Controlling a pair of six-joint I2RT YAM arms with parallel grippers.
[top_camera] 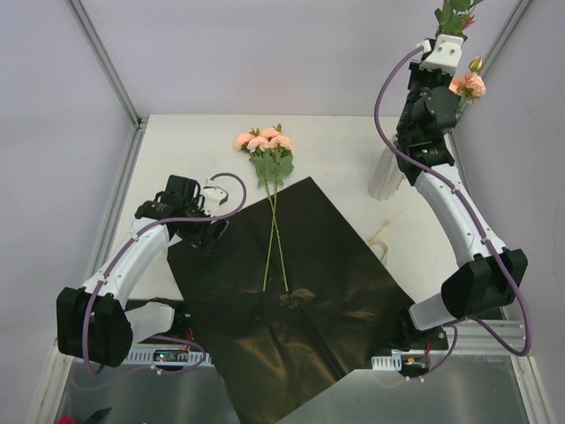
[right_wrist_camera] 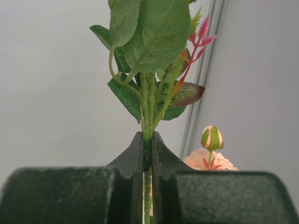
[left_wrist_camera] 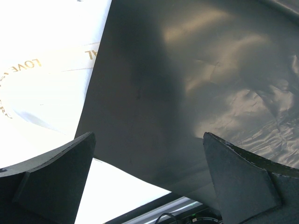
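My right gripper (right_wrist_camera: 147, 140) is shut on a green flower stem (right_wrist_camera: 148, 109) and holds it upright, high at the back right, with leaves (right_wrist_camera: 154, 32) above the fingers. In the top view the right gripper (top_camera: 448, 37) is above a pale vase (top_camera: 386, 172). A pink bloom (top_camera: 468, 85) and a bud (right_wrist_camera: 211, 138) stand just beside it. A black wrapping sheet (top_camera: 291, 309) lies mid-table with two pink-flowered stems (top_camera: 265, 143) on it. My left gripper (top_camera: 207, 234) is open low over the sheet's left corner. The sheet's edge (left_wrist_camera: 140, 172) runs between its fingers.
A clear sheet with gold "LOVE" lettering (left_wrist_camera: 23, 65) lies on the white table (top_camera: 177, 150) under the black one, and its edge (top_camera: 380, 237) shows near the vase. Grey walls and metal frame posts (top_camera: 106, 62) enclose the table.
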